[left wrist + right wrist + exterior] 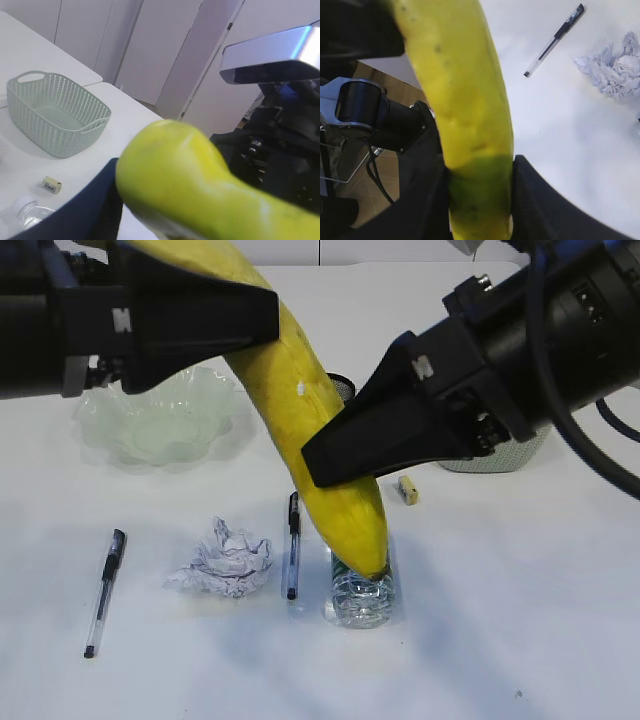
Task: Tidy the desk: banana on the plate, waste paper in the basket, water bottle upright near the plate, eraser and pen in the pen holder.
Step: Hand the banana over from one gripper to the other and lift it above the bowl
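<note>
The yellow banana hangs in the air above the white desk, held at both ends. My left gripper is shut on its upper end; the banana fills the lower right of the left wrist view. My right gripper is shut on its lower part, which sits between the fingers. The water bottle lies on its side under the banana's tip. The waste paper lies left of it. The eraser lies near the basket. The plate is at back left. The pen holder is mostly hidden behind the banana.
One pen lies at front left, another between the paper and the bottle. The left wrist view shows the basket, the eraser and the bottle's cap end. The right wrist view shows a pen and the paper.
</note>
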